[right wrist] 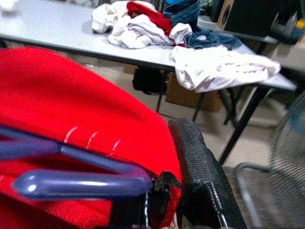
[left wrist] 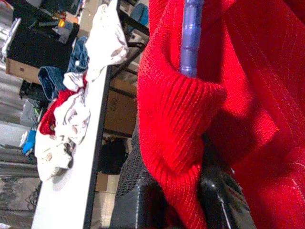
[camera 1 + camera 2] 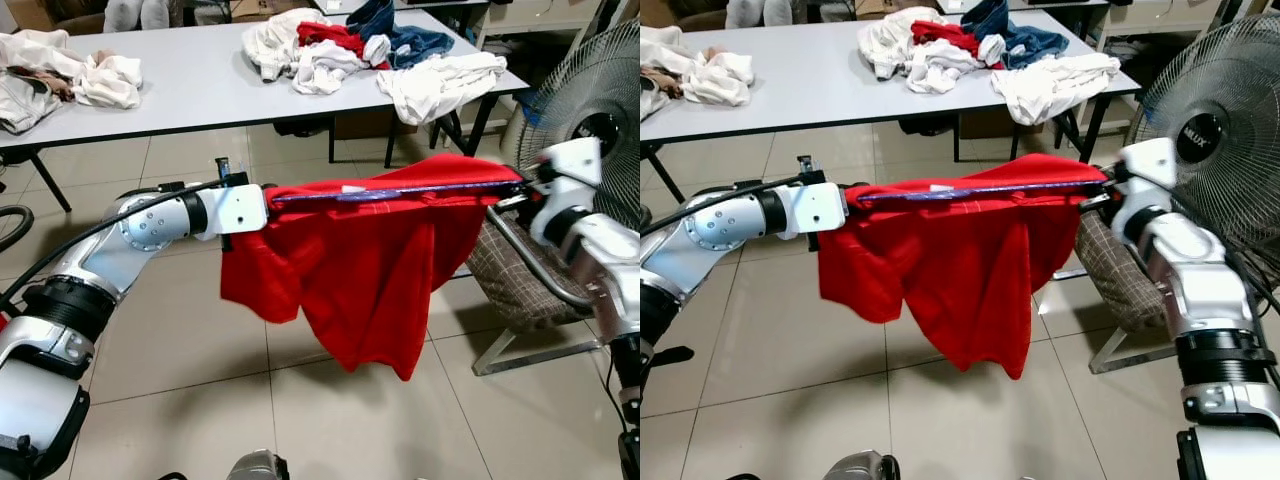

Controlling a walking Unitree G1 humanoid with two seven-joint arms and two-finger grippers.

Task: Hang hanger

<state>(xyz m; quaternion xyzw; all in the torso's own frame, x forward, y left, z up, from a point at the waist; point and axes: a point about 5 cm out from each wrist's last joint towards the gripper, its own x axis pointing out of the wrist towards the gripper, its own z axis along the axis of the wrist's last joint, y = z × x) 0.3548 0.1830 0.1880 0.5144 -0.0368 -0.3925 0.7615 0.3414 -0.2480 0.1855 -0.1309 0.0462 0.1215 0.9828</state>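
At centre left, the left gripper [image 3: 262, 200] is clenched on one end of the red shirt [image 3: 360, 270] and the purple hanger [image 3: 400, 190] inside it. The hanger runs level across mid-frame, shirt drooping below, well in front of the table [image 3: 200, 90] of clothes at the top. At right, the right gripper [image 3: 515, 185] grasps the other end. Risk: the loosely draped shirt could slide off if the hanger tilts, or snag the fan [image 3: 590, 110] at far right.

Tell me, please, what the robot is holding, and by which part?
A purple hanger with a red garment draped over it: left claw grips one end, right claw the other.
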